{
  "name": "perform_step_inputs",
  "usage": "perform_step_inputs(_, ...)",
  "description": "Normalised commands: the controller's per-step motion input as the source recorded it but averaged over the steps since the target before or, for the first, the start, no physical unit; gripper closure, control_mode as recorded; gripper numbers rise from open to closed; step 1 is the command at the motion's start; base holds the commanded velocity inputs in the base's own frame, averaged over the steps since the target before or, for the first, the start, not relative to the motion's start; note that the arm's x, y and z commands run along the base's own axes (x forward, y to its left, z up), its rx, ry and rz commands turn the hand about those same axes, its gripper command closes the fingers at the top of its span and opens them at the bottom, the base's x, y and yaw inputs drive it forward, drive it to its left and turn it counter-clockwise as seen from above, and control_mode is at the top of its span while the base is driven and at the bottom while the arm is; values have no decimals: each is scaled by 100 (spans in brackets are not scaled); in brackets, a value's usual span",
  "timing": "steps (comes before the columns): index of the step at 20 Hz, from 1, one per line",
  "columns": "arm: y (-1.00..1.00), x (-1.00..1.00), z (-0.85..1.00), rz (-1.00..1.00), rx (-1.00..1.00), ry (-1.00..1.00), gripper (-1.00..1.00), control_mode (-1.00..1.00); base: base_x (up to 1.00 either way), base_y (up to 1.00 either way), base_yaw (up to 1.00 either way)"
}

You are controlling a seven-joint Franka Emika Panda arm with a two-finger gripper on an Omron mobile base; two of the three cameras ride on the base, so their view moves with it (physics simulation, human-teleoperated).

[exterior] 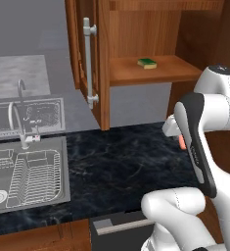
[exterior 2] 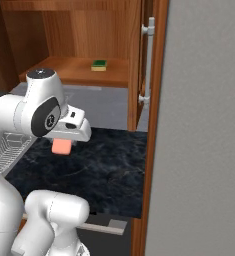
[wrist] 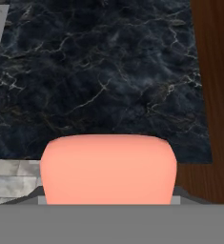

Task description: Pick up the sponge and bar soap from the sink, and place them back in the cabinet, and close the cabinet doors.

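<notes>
Dark marble counter (exterior: pixel 131 157) lay bare beneath the gripper (exterior 2: pixel 64 142), which clenched the bar soap (exterior 2: pixel 62 146) above it. Well apart, the sponge (exterior: pixel 147 63) sat on the cabinet (exterior: pixel 150 71) shelf (doors (exterior: pixel 99 63) ajar), and the sink (exterior: pixel 28 171) lay leftward. No writing showed.

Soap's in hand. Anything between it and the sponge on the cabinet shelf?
Nothing: right base view shows bare black counter and grey wall between the bar soap in the gripper and the sponge.
</notes>
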Motion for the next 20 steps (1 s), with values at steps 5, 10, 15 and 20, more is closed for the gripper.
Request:
perform_step_inputs(5, 0, 0, 0, 0, 0, 0, 100, -100, 0, 0, 0)
perform_step_inputs(10, -5, 7, 1, 1, 0, -1, 100, -100, 0, 0, 0)
perform_step_inputs(15, 0, 3, 4, 2, 0, -9, 100, -100, 0, 0, 0)
perform_step_inputs(20, 0, 8, 13, 0, 0, -11, 100, -100, 0, 0, 0)
